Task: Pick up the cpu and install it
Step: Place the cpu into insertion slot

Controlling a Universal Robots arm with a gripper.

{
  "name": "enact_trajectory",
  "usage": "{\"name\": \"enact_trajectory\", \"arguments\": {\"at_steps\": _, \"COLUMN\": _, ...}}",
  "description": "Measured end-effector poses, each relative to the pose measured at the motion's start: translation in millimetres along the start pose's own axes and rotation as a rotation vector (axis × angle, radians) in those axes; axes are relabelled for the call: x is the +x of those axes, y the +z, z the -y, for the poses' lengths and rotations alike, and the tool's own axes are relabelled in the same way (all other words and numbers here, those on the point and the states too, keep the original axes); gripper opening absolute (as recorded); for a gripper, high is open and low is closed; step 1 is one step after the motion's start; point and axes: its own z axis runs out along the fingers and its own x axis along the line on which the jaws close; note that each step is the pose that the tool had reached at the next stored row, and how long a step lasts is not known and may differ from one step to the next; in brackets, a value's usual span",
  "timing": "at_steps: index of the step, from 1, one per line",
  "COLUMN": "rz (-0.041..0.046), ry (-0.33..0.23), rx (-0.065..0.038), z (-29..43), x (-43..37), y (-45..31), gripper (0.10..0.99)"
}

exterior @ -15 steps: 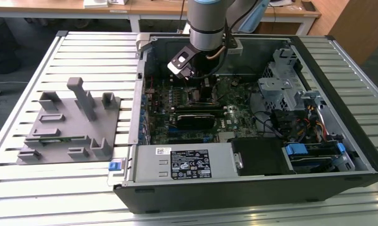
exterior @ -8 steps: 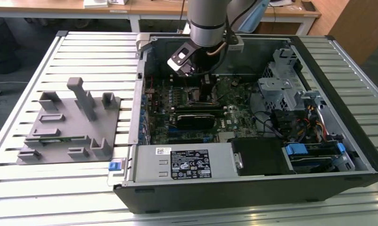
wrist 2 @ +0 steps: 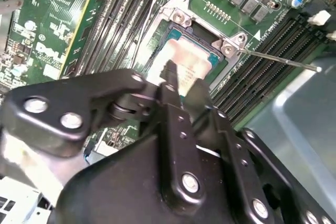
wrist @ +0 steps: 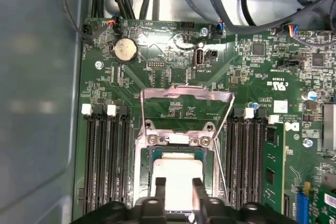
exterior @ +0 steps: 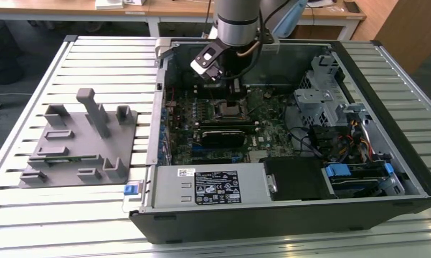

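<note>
Narrowly parted and empty, the fingers (wrist: 160, 190) stand over the cpu (wrist: 177, 167) in its socket (wrist: 140, 158).

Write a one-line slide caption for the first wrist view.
Gripper over the cpu at the open socket, metal bracket raised, on the green motherboard.

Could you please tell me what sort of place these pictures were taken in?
Probably a robotics lab set up for computer assembly: an open computer case lies on a slatted metal table, a robot arm reaches into it, and office desks stand behind.
</note>
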Motion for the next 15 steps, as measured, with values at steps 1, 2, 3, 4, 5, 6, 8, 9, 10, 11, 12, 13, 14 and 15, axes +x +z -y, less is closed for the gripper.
{"name": "enact_trajectory", "arguments": {"at_steps": 1, "rz": 0.0000, "ry": 0.000, "rx": 0.000, "z": 0.0, "x": 0.0, "y": -1.2, "gripper": 0.294}}
{"name": "enact_trajectory", "arguments": {"at_steps": 2, "rz": 0.0000, "ry": 0.000, "rx": 0.000, "z": -0.1, "x": -0.1, "y": -2.2, "gripper": 0.235}}
{"name": "enact_trajectory", "arguments": {"at_steps": 3, "rz": 0.0000, "ry": 0.000, "rx": 0.000, "z": -0.1, "x": -0.1, "y": -3.4, "gripper": 0.235}}
{"name": "enact_trajectory", "arguments": {"at_steps": 4, "rz": 0.0000, "ry": 0.000, "rx": 0.000, "z": -0.2, "x": -0.1, "y": -4.7, "gripper": 0.176}}
{"name": "enact_trajectory", "arguments": {"at_steps": 5, "rz": 0.0000, "ry": 0.000, "rx": 0.000, "z": -0.2, "x": -0.2, "y": -6.1, "gripper": 0.118}}
{"name": "enact_trajectory", "arguments": {"at_steps": 6, "rz": 0.0001, "ry": 0.000, "rx": 0.000, "z": -0.3, "x": -0.2, "y": -7.6, "gripper": 0.118}}
{"name": "enact_trajectory", "arguments": {"at_steps": 8, "rz": 0.0000, "ry": 0.000, "rx": 0.000, "z": -0.4, "x": -0.3, "y": -10.7, "gripper": 0.106}}
{"name": "enact_trajectory", "arguments": {"at_steps": 9, "rz": 0.0000, "ry": 0.000, "rx": 0.000, "z": -0.5, "x": -0.3, "y": -12.3, "gripper": 0.106}}
{"name": "enact_trajectory", "arguments": {"at_steps": 10, "rz": 0.0000, "ry": 0.000, "rx": 0.000, "z": -0.5, "x": -0.4, "y": -13.5, "gripper": 0.106}}
{"name": "enact_trajectory", "arguments": {"at_steps": 11, "rz": 0.0000, "ry": 0.000, "rx": 0.000, "z": -0.6, "x": -0.4, "y": -15.1, "gripper": 0.106}}
{"name": "enact_trajectory", "arguments": {"at_steps": 12, "rz": -0.0001, "ry": 0.000, "rx": 0.000, "z": -0.7, "x": -0.4, "y": -16.7, "gripper": 0.106}}
{"name": "enact_trajectory", "arguments": {"at_steps": 13, "rz": -0.0001, "ry": 0.000, "rx": 0.000, "z": -0.7, "x": -0.5, "y": -18.4, "gripper": 0.106}}
{"name": "enact_trajectory", "arguments": {"at_steps": 14, "rz": 0.0001, "ry": 0.000, "rx": 0.000, "z": -0.8, "x": -0.5, "y": -20.0, "gripper": 0.106}}
{"name": "enact_trajectory", "arguments": {"at_steps": 15, "rz": 0.0001, "ry": 0.000, "rx": 0.000, "z": -0.8, "x": -0.6, "y": -21.4, "gripper": 0.106}}
